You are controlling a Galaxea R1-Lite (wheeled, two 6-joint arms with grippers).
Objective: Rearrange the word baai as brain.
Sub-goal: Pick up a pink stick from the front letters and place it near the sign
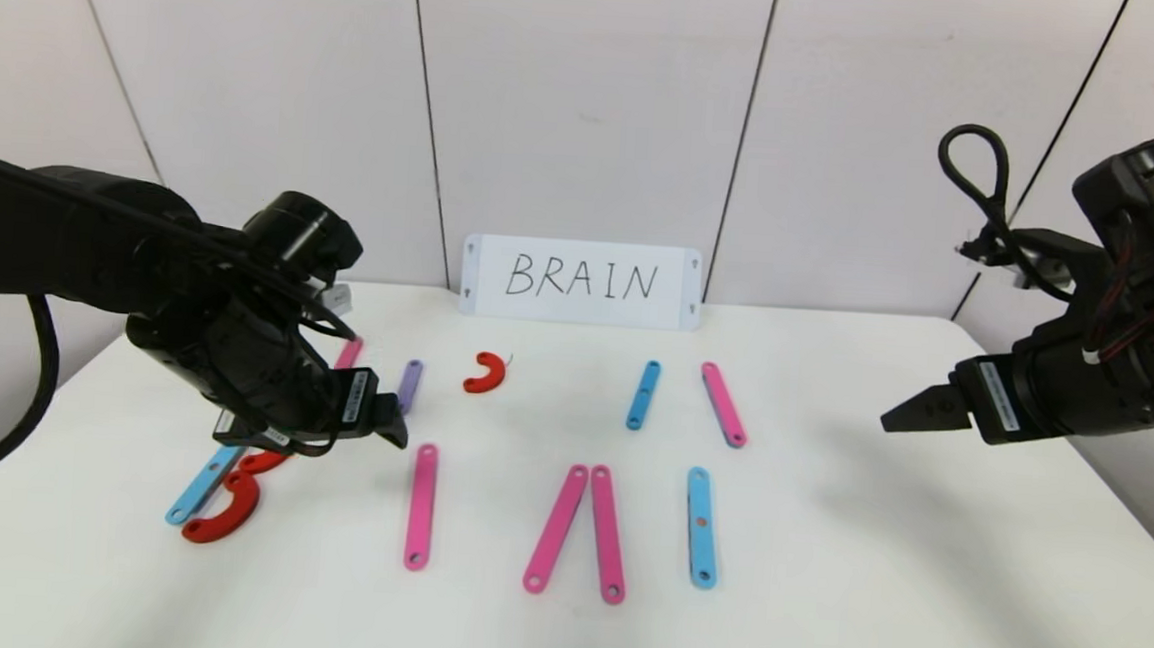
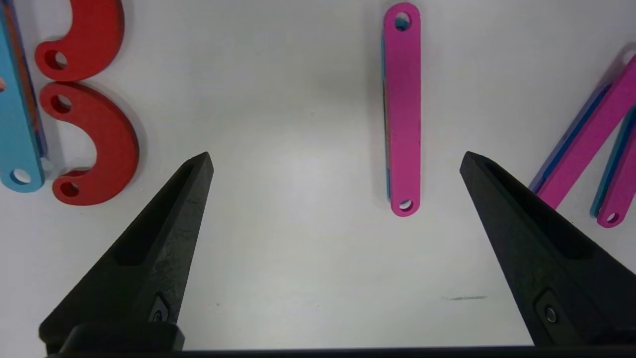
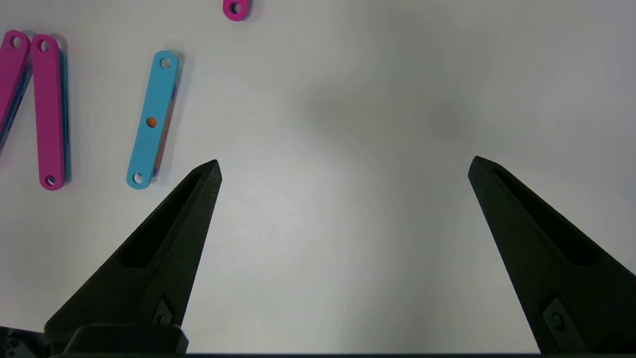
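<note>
The flat plastic letters lie in a front row on the white table point(image 1: 822, 579). At the left, a blue strip point(image 1: 198, 489) with two red curves point(image 1: 228, 515) forms a B. To its right lie a single pink strip point(image 1: 421, 505), two pink strips leaning into a peak point(image 1: 556, 528), and a blue strip point(image 1: 701, 527). My left gripper point(image 1: 392, 431) hovers open and empty between the B and the single pink strip. In the left wrist view my left gripper point(image 2: 336, 159) is beside that pink strip point(image 2: 402, 109) and the red curves point(image 2: 99, 144). My right gripper point(image 1: 894, 421) is open and empty above bare table at the right.
Loose pieces lie in a back row: a pink strip point(image 1: 348, 352), a purple strip point(image 1: 410, 386), a red curve point(image 1: 485, 372), a blue strip point(image 1: 643, 394) and a pink strip point(image 1: 723, 404). A white card reading BRAIN point(image 1: 581, 280) stands against the back wall.
</note>
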